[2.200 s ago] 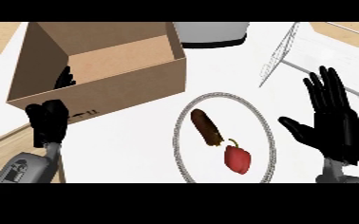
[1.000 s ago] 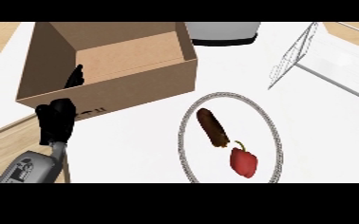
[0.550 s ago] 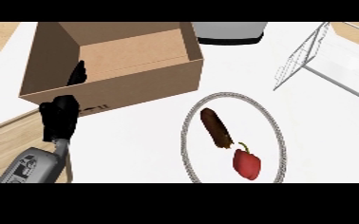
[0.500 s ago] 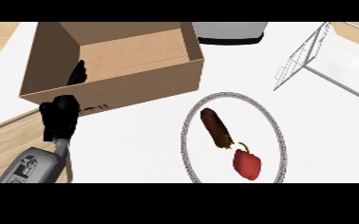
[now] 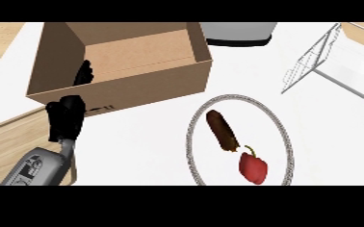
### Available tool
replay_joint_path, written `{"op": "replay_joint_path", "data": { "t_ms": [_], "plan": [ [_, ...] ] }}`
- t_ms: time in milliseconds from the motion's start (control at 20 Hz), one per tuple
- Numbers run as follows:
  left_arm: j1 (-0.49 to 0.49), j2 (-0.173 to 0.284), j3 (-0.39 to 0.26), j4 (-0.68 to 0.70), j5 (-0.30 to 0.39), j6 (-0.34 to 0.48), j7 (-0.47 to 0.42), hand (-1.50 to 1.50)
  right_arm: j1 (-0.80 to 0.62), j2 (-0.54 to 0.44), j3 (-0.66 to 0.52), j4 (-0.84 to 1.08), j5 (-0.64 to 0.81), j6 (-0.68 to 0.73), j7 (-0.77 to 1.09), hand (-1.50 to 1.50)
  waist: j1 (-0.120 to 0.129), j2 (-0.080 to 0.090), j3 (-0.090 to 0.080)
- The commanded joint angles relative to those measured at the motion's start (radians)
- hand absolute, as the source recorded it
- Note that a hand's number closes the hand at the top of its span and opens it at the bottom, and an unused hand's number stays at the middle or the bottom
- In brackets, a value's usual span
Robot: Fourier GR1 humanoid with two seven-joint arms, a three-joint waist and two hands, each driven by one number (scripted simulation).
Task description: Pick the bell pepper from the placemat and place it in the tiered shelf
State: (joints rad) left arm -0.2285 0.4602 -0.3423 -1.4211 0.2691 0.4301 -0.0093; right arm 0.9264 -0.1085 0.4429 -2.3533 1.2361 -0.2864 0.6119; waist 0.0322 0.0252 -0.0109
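white counter [image 5: 142, 144] | pepper [image 5: 253, 168] on placemat [image 5: 284, 130]: light, slick, grab around body | left hand [image 5: 65, 118] idle at box [image 5: 153, 84] wall | right hand out of view

My left hand [image 5: 68, 120] is at the left of the scene, raised from the near-left corner on my grey forearm [image 5: 35, 166], which slants up and to the right. The black palm faces away from me, and my fingers [image 5: 83, 72] reach farther up and away, extended behind the box's front wall, with the tips showing beyond it. My thumb side is tucked close to the palm. My right hand is out of sight.
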Motion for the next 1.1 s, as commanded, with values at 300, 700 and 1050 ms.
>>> {"op": "replay_joint_path", "data": {
  "t_ms": [300,700,1050],
  "plan": [
    [-0.060,-0.049,-0.079,-0.008,-0.011,-0.081,0.013,0.00,-0.283,0.107,0.246,0.031,0.367,0.240,0.359,-1.50,-0.015,-0.010,0.006],
    [-0.026,-0.062,-0.080,0.022,-0.033,-0.088,-0.042,0.00,-0.539,0.108,0.344,0.122,0.398,0.363,0.632,-1.50,-0.024,-0.015,0.008],
    [-0.030,-0.067,-0.075,-0.009,-0.034,-0.074,0.003,0.00,-0.605,0.107,0.362,0.183,0.366,0.343,0.713,-1.50,-0.034,-0.021,0.010]
  ]
}}
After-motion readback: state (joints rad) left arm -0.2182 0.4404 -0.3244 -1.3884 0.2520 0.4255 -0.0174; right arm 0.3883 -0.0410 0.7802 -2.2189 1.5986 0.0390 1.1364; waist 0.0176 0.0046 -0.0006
